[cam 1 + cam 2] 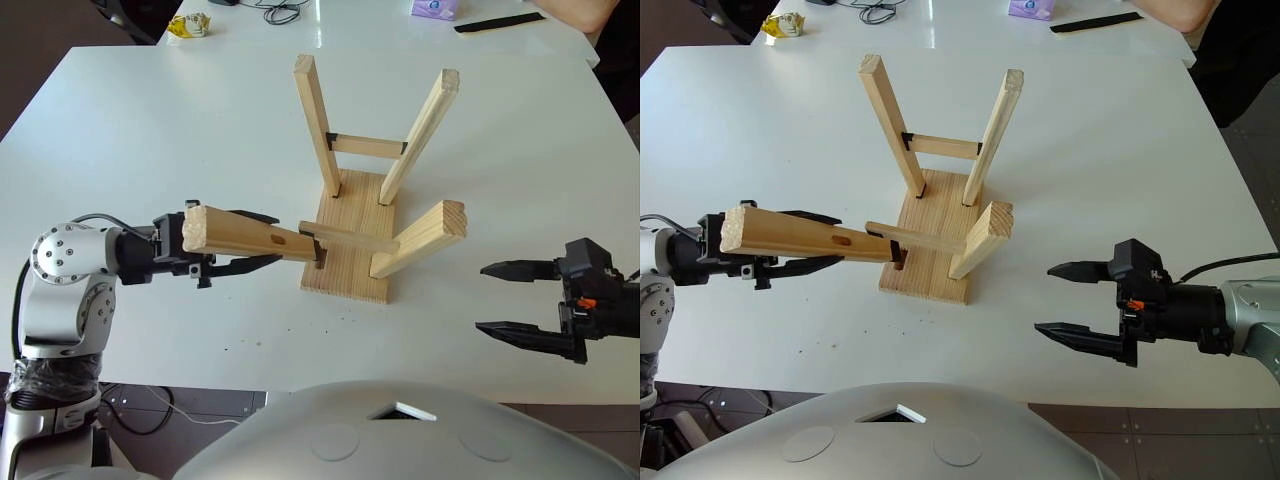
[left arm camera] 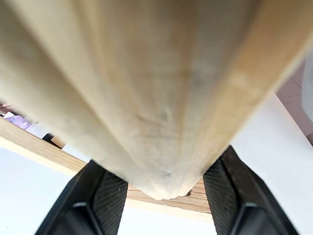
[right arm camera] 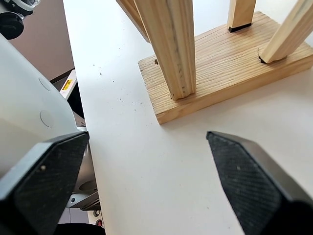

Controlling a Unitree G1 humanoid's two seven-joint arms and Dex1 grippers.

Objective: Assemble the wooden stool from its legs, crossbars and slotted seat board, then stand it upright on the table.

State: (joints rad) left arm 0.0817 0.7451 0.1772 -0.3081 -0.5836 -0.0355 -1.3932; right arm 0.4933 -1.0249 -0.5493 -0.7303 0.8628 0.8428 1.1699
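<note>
"Wooden stool (image 1: 358, 200), location?"
"Centre of the white bench (image 1: 150, 130), inverted: seat board (image 1: 345, 272) flat, two far legs (image 1: 318, 120) seated and joined by a crossbar (image 1: 366, 146)."
"Left gripper (image 1: 262, 240)?"
"Clamped on the near-left leg (image 1: 790, 232), tilted steeply leftward, probably to steer its end into the board's near-left corner. The near-right leg (image 1: 420, 238) leans too."
"Right gripper (image 1: 482, 297)?"
"Jaws apart, empty, right of the board; likely ready to steady it."
"Surroundings?"
"Cables (image 1: 280, 12) at the far edge."

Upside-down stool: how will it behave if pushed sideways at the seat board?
Likely slides, not tips: seat board lies flat on the table. Probably stiff, fairly light bare wood. Near legs lean outward, so joints may wobble.
</note>
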